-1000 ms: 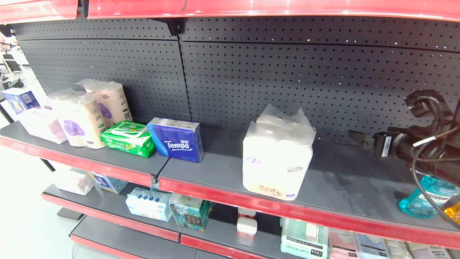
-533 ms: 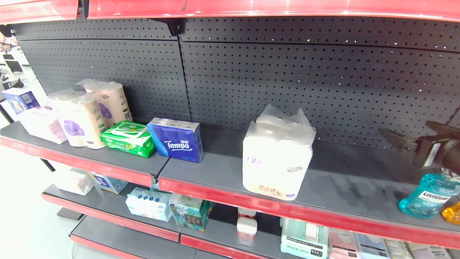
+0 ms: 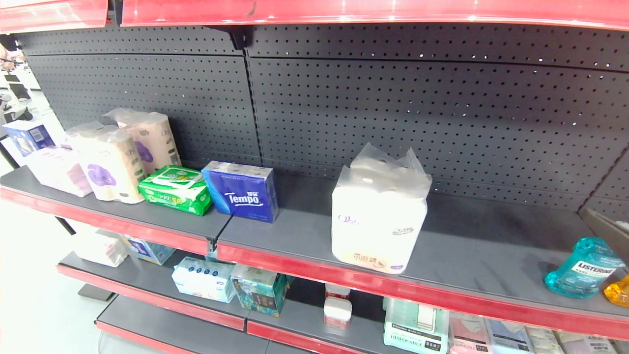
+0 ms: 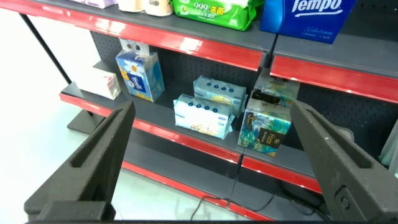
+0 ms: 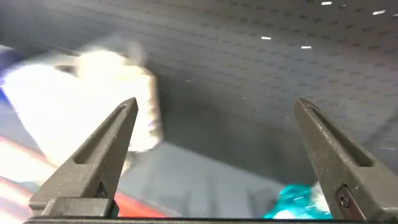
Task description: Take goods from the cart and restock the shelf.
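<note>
Head view: the white roll pack [image 3: 378, 216] stands upright near the front edge of the middle shelf [image 3: 481, 246], with faint violet and tan print low on its wrap. To its left, apart from it, are a blue tissue pack [image 3: 241, 191] with white lettering and a green wipes pack [image 3: 175, 189] with a white label, touching each other. Beyond them stand two beige roll packs [image 3: 108, 162] with violet marks. At the far right a teal mouthwash bottle [image 3: 582, 268] with a white label stands beside an orange bottle [image 3: 618, 291]. Half a second ago the right arm reached in over the teal bottle; it has since drawn back to the right, off the shelf. The goods have not shifted.

Left wrist view: the left gripper [image 4: 211, 112] has its fingers spread wide with nothing between them. It faces the lower shelf, where a blue box [image 4: 142, 74], two pale blue tissue packs [image 4: 205, 115] and a teal patterned box [image 4: 267, 124] stand. The green and blue packs sit on the level above.

Right wrist view: the right gripper [image 5: 214, 106] is also spread wide and holds nothing. The white roll pack is blurred and lies beyond one finger, well apart from it. The teal bottle is low by the other finger.
</note>
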Controlling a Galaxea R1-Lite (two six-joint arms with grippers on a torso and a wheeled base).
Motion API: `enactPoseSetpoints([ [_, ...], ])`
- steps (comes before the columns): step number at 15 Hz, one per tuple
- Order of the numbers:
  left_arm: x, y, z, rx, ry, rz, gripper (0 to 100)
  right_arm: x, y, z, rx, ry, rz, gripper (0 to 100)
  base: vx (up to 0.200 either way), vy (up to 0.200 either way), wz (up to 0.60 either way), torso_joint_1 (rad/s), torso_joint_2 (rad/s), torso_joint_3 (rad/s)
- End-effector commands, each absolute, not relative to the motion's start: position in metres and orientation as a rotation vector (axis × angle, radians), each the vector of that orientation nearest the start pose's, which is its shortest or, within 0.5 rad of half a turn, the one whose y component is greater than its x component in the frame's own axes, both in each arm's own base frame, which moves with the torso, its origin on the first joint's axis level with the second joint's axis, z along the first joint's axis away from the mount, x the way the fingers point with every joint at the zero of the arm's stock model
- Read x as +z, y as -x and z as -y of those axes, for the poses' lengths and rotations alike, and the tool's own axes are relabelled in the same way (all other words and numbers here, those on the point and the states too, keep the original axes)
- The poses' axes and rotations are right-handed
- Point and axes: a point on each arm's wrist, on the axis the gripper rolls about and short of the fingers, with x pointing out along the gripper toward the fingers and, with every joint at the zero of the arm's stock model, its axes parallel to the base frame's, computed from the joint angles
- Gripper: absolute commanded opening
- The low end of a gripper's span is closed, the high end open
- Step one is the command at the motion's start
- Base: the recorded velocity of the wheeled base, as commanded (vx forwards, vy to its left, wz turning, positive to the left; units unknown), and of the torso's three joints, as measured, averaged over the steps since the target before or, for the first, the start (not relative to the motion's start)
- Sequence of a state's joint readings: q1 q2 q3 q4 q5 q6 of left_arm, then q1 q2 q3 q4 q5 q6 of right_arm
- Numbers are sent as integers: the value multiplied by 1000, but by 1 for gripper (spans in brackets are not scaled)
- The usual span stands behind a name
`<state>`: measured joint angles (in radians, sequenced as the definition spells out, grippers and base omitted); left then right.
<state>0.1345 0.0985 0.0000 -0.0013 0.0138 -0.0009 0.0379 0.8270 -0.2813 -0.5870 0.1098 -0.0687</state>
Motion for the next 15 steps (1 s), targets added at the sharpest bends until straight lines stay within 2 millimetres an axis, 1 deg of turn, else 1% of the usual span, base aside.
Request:
enactPoseSetpoints([
  [1,78,15,2,149,7,-98,100,172,-50,-1,89,86,51,100,0,0,0,0,0,0],
  [2,78,15,2,149,7,-98,100,158,-39,1,36,138,31,100,0,0,0,0,0,0],
  [3,78,15,2,149,7,-96,100,146,-29,1,-1,138,9,100,0,0,0,0,0,0],
  [5,78,15,2,149,7,-96,100,124,-18,0,-21,130,-35,100,0,0,0,0,0,0],
  [6,78,15,2,150,7,-98,100,110,-6,-3,7,137,4,100,0,0,0,0,0,0],
  [7,78,15,2,149,7,-98,100,108,-3,-4,22,139,17,100,0,0,0,0,0,0],
  [8,78,15,2,149,7,-98,100,100,3,-5,26,132,-4,100,0,0,0,0,0,0],
  [9,78,15,2,149,7,-96,100,95,8,-5,8,131,-6,100,0,0,0,0,0,0],
  [10,78,15,2,150,7,-96,100,85,15,-5,-34,132,-16,100,0,0,0,0,0,0],
  [11,78,15,2,149,7,-98,100,83,15,-4,-68,123,-41,100,0,0,0,0,0,0],
  [13,78,15,2,149,7,-98,100,84,15,0,-111,63,-36,100,0,0,0,0,0,0],
  [15,78,15,2,149,7,-98,100,84,16,2,-84,44,-20,100,0,0,0,0,0,0],
])
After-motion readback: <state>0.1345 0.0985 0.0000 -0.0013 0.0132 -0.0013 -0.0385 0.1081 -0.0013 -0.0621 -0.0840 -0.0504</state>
